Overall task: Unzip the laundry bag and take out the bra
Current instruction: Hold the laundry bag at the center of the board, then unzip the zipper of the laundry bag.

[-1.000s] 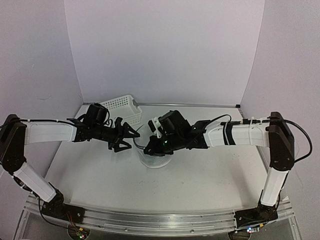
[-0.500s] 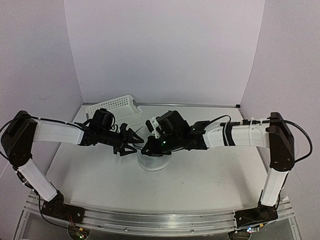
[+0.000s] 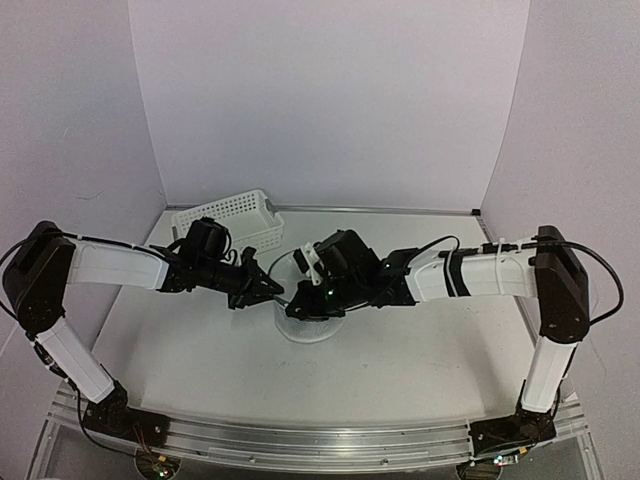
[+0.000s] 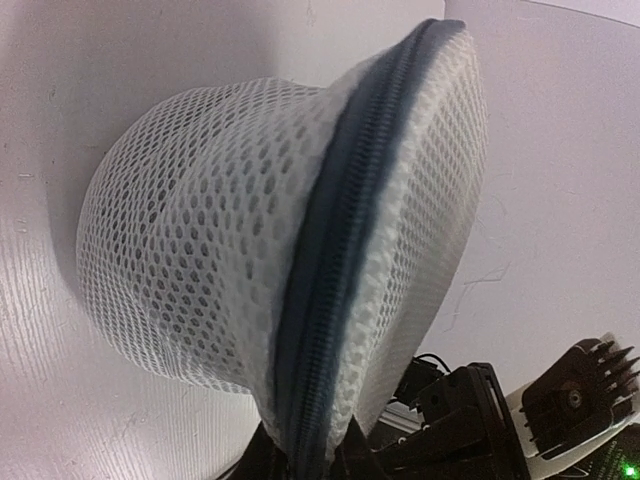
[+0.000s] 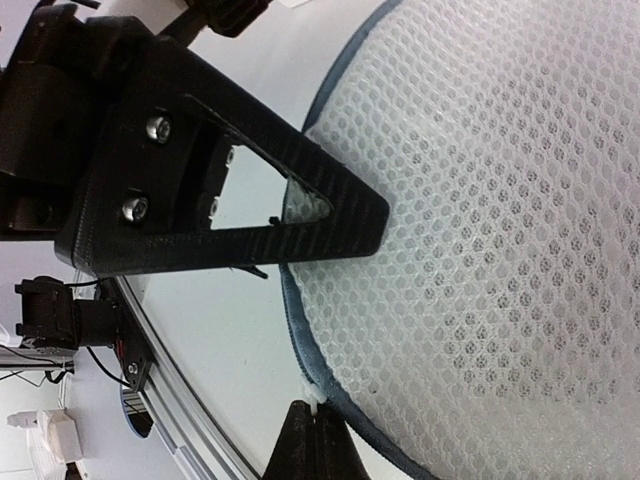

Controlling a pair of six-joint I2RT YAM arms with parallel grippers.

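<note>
left claw [image 4: 300,465] pinches nearly shut on the dark zip rim [image 4: 312,290] of the laundry bag [image 4: 190,270], which bulges straight ahead of it; right claw [image 5: 315,440] is fully closed, its tips touching that rim.

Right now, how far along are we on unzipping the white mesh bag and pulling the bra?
Done: both grippers are on the white mesh laundry bag. In hand: the left gripper pinches its grey-blue zipper seam, and the right gripper is shut on a small white tab at the rim, likely the pull. Left: the seam looks closed along its visible length, so unzipping and removal are not yet done. No bra is visible.
</note>
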